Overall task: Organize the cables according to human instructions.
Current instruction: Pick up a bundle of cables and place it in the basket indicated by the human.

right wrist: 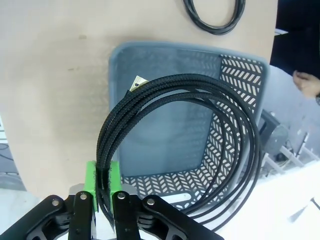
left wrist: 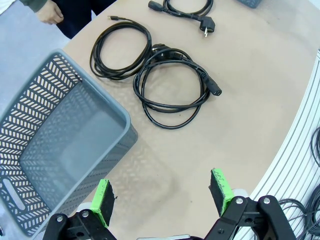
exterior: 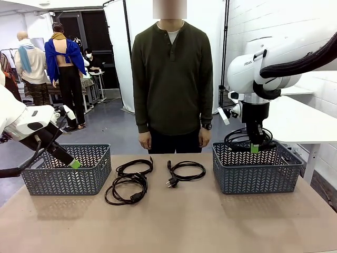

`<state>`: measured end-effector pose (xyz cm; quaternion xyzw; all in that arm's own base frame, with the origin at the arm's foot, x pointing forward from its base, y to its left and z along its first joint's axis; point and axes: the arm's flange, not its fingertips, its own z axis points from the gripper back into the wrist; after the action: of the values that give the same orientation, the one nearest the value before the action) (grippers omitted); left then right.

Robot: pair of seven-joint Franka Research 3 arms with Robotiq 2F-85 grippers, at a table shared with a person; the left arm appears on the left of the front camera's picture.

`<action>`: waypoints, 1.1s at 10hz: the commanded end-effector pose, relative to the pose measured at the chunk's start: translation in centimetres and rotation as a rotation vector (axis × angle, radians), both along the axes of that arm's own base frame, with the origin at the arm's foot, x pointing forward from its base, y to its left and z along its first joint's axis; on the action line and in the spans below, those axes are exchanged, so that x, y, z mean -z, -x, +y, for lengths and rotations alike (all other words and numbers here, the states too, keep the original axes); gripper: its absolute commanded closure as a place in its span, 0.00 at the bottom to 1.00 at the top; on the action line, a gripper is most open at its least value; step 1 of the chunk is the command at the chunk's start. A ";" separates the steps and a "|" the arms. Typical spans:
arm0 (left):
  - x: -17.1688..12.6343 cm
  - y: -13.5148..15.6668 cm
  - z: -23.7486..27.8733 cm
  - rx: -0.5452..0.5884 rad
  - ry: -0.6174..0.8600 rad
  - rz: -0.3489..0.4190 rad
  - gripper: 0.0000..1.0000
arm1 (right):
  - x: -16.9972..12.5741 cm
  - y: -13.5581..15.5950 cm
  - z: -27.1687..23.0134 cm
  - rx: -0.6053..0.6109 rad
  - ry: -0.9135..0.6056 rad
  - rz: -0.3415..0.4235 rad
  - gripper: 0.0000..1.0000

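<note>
My right gripper [exterior: 255,148] is shut on a coiled black cable [exterior: 229,138] and holds it just above the right grey basket [exterior: 258,176]. In the right wrist view the gripper [right wrist: 102,181] pinches the coil [right wrist: 175,81], whose loop hangs over the basket's inside [right wrist: 240,75]. Three more cables lie on the table: one [exterior: 135,167] and another [exterior: 126,190] overlapping left of centre, and one [exterior: 185,171] at centre. My left gripper [exterior: 73,163] is open and holds nothing, hovering by the left basket [exterior: 63,182]. In the left wrist view its fingers [left wrist: 161,194] point at bare table beside that basket [left wrist: 65,150], short of the nearest cable [left wrist: 172,87].
The human [exterior: 172,79] stands at the far edge, arms hanging down and hands near the table. A white table [exterior: 305,124] stands behind the right basket. The near half of the brown tabletop [exterior: 184,226] holds nothing.
</note>
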<state>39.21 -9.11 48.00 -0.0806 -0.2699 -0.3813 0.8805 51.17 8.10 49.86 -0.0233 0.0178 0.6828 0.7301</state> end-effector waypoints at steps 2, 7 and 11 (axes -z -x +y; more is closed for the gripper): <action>0.0 0.0 0.1 -0.003 0.016 0.006 0.00 | -0.3 0.4 -0.1 0.004 0.007 0.005 1.00; 0.0 0.0 0.1 -0.003 0.016 0.006 0.00 | 0.9 -2.3 -0.6 -0.026 0.005 -0.047 1.00; 0.0 0.0 0.1 -0.003 0.016 0.006 0.00 | 3.0 -4.6 -2.1 -0.042 -0.013 -0.067 1.00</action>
<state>39.21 -9.11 48.00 -0.0805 -0.2699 -0.3812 0.8805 54.65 6.64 46.99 -0.0363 -0.0026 0.6823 0.7302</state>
